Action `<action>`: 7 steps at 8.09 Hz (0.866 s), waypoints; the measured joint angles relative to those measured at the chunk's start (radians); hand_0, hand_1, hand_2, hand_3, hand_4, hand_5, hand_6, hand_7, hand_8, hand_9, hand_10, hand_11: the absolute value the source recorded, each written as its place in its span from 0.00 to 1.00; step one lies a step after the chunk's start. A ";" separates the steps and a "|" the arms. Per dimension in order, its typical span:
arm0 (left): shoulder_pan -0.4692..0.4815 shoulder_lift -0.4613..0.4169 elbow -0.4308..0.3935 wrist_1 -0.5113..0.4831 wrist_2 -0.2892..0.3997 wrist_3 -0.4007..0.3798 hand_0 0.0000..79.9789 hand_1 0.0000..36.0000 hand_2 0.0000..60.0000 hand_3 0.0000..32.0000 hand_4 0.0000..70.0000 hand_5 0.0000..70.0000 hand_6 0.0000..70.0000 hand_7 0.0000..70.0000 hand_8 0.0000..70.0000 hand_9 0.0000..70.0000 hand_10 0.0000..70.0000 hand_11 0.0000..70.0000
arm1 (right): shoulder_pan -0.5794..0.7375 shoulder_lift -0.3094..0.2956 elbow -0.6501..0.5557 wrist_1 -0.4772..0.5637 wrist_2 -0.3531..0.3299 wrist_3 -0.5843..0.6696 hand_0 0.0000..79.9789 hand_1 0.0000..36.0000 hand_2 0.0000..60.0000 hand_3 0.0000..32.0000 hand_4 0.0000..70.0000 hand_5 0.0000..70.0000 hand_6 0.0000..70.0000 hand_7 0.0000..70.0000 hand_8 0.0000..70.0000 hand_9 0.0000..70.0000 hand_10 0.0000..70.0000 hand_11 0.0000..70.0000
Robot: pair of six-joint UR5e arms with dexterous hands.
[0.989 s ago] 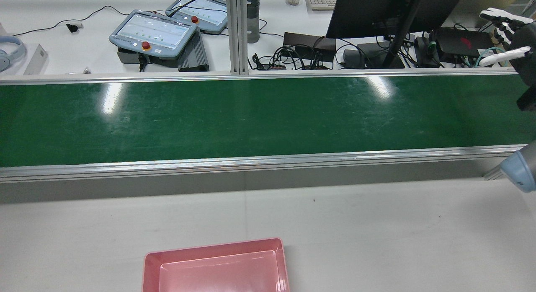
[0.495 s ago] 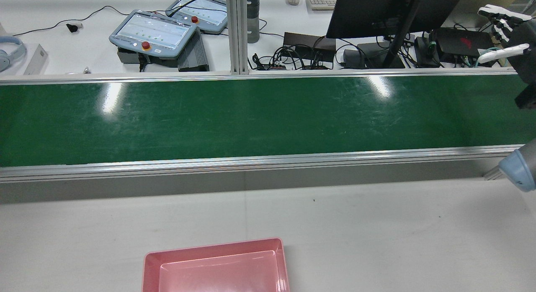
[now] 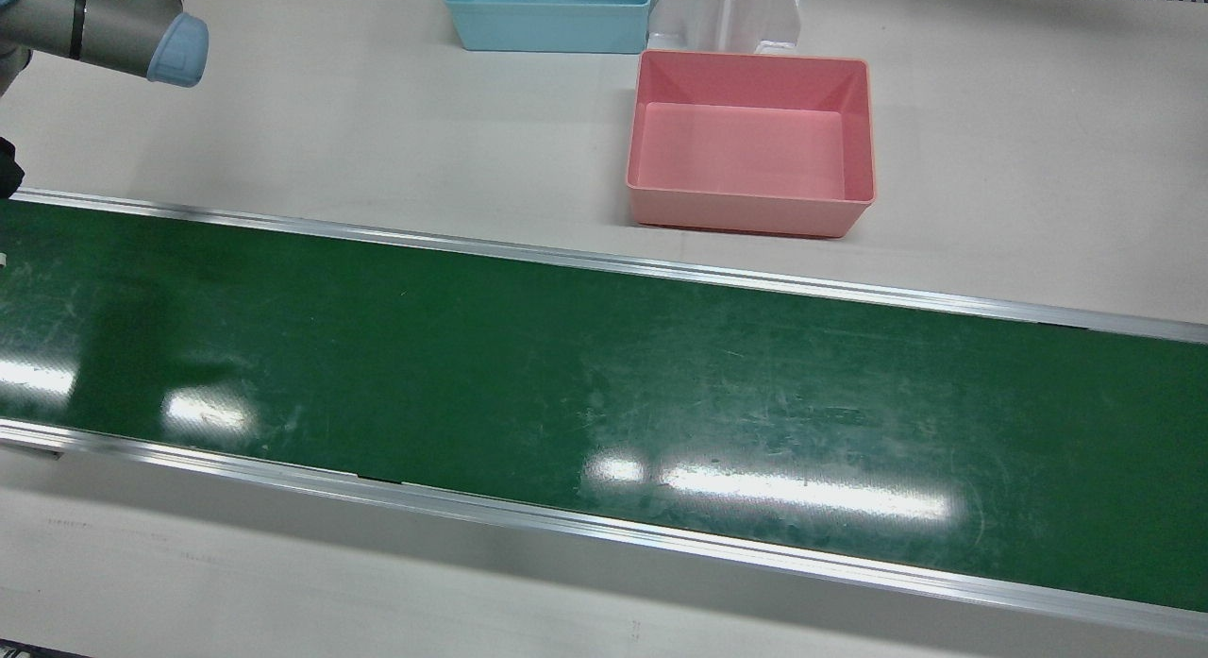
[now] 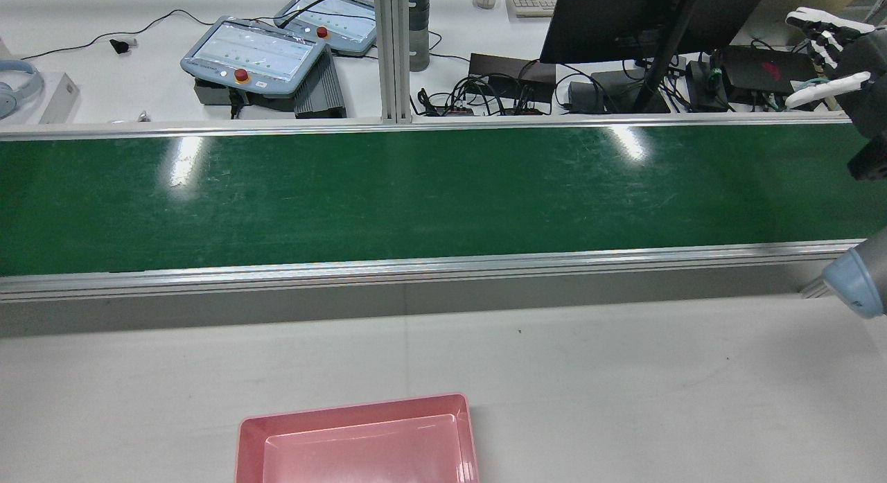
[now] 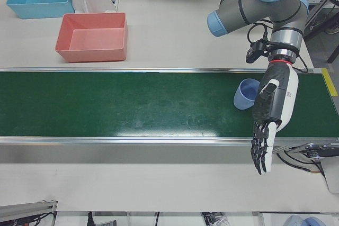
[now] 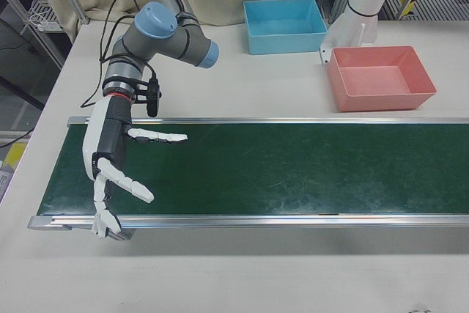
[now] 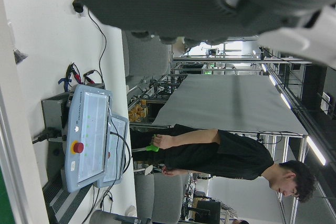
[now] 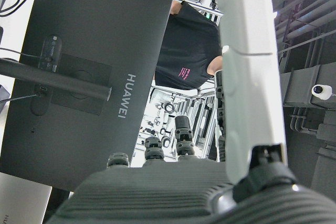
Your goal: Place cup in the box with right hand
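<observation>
**Rear view.** Found right hand (image 4: 828, 50) at the far right edge, beyond the green conveyor belt (image 4: 416, 192). Fingers spread, holding nothing. Against the earlier rear pictures, shifted only slightly up and toward the view's left. Pink box (image 4: 355, 408) unmoved on the near table. No cup here, then or now.

**Front view.** Only the right arm's elbow (image 3: 113, 30) at the top left corner. Pink box empty, with a blue box (image 3: 547, 21) just behind it. No cup on this stretch of belt.

**Left-front view.** Located blue cup (image 5: 246, 93) on the belt at the left arm's end, just beside the left hand (image 5: 271, 112) and partly hidden by it. Cannot tell whether upright or tipped. Left hand held nearly level, fingers straight and slightly apart, empty.

**Right-front view.** Right hand over the opposite end of the belt, well apart from the cup. Fingers (image 6: 157, 136) splayed wide, closed on nothing.

**Left hand view.** Shows the hand's own dark palm, teach pendants (image 7: 89, 140) and a person standing beyond. No finger state readable.

**Right hand view.** Shows a monitor back (image 8: 89, 77) and one straight white finger (image 8: 247, 77).

**Judgement.** Small drift only, so grasp not yet begun. Likely waiting for the cup to travel along the belt.
</observation>
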 measured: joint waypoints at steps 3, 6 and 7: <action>0.000 0.000 -0.002 0.002 0.000 0.000 0.00 0.00 0.00 0.00 0.00 0.00 0.00 0.00 0.00 0.00 0.00 0.00 | -0.005 0.001 0.002 0.000 0.000 0.001 0.90 0.45 0.00 0.00 0.32 0.10 0.10 0.33 0.05 0.14 0.00 0.03; 0.000 0.000 -0.002 0.002 0.000 0.000 0.00 0.00 0.00 0.00 0.00 0.00 0.00 0.00 0.00 0.00 0.00 0.00 | -0.011 0.000 0.008 -0.001 0.000 0.004 0.93 0.42 0.00 0.00 0.35 0.10 0.10 0.33 0.05 0.14 0.00 0.03; 0.000 0.000 -0.002 0.002 0.000 0.000 0.00 0.00 0.00 0.00 0.00 0.00 0.00 0.00 0.00 0.00 0.00 0.00 | -0.013 0.001 0.011 -0.001 0.001 0.004 0.93 0.43 0.00 0.00 0.35 0.10 0.10 0.33 0.05 0.14 0.00 0.03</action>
